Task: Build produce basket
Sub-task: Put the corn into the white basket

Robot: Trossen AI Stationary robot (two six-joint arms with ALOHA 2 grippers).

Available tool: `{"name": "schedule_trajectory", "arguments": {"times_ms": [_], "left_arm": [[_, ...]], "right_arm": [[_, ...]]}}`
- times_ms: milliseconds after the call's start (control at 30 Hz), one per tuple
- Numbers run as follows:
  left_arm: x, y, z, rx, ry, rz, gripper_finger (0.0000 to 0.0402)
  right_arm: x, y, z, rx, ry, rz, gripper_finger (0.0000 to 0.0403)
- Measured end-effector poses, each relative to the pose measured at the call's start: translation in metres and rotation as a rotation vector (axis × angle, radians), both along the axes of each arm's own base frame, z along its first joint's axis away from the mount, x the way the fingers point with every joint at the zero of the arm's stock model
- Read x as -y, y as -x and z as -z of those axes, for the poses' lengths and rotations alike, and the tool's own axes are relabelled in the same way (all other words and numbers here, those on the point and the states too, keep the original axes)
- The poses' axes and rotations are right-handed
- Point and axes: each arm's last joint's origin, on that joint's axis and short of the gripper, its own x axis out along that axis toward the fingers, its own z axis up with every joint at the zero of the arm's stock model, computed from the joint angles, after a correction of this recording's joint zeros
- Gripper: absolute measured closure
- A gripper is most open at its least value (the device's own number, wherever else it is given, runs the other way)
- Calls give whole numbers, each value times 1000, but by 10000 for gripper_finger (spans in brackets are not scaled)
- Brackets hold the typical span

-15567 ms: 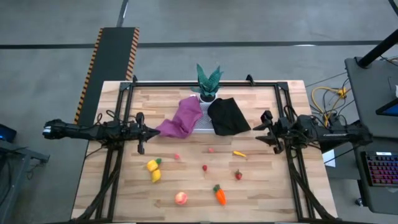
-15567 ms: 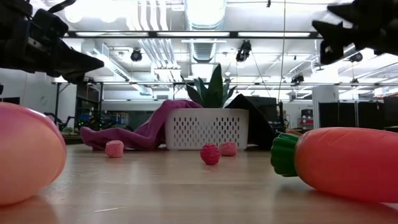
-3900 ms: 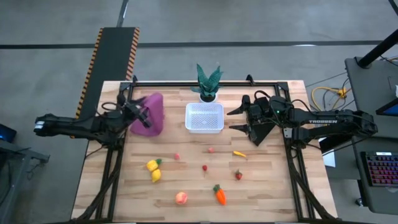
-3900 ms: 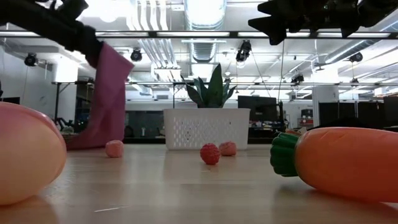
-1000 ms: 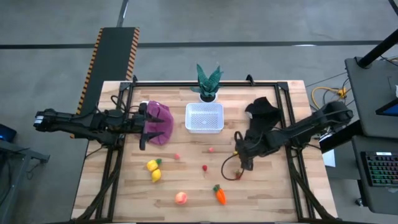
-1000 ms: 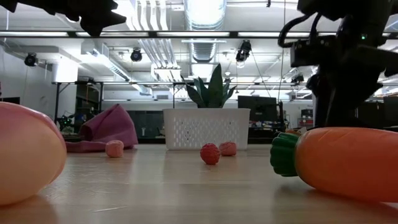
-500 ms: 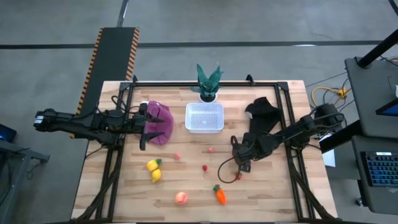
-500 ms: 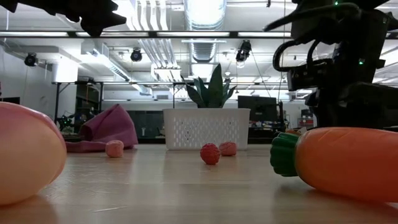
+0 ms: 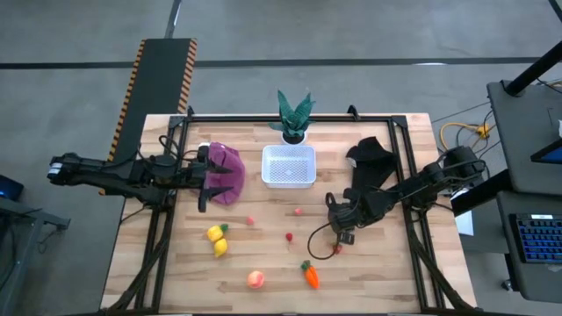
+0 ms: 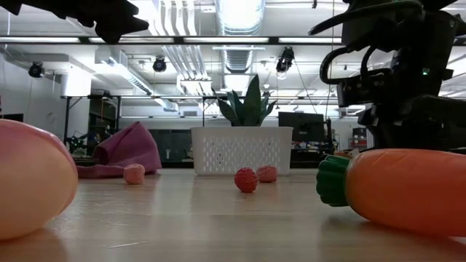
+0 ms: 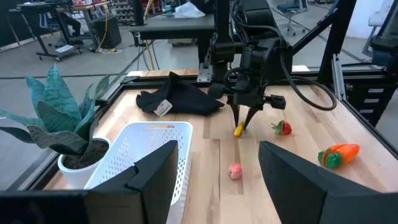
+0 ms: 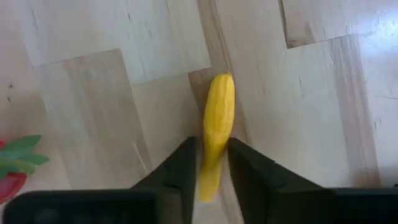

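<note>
Two arms are present, one at work. Furthest left, the left gripper hangs idle over the table's left side just beside the purple cloth, its fingers spread and holding nothing. Loose produce lies across the near half of the table: two lemons together, a peach-pink fruit close to the near edge, small red berries in the middle, and a carrot near the peach-pink fruit. The basket sits upright at centre rear, apparently empty, with the potted plant just behind it. Right of centre, the right gripper is down at the table with its fingers closing about a slim yellow piece, one finger on either side of its lower end; the piece lies on the boards, not yet lifted. Judged from its look, this piece is light, hard and smooth, and may roll or squirt from a pinch so near one end; a hold nearer its middle would be safer. A strawberry lies just beside it. The black cloth rests further right. Open boards separate the piece from the basket; the plant's leaves behind are the nearest obstruction.
</note>
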Motion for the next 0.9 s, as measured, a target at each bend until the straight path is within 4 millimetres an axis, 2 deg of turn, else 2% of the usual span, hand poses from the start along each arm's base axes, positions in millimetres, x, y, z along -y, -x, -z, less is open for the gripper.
{"name": "schedule_trajectory", "arguments": {"times_ms": [167, 433, 700, 900], "left_arm": [[0, 0, 0, -2, 0, 0, 192], [0, 0, 0, -3, 0, 0, 192], [0, 0, 1, -9, 0, 0, 192], [0, -1, 2, -14, -1, 0, 192]], "right_arm": [[1, 1, -1, 0, 16, -9, 386], [-1, -7, -8, 127, 61, -32, 389], [-2, -17, -37, 479, 88, -96, 390], [1, -6, -54, 877, 49, -191, 390]]}}
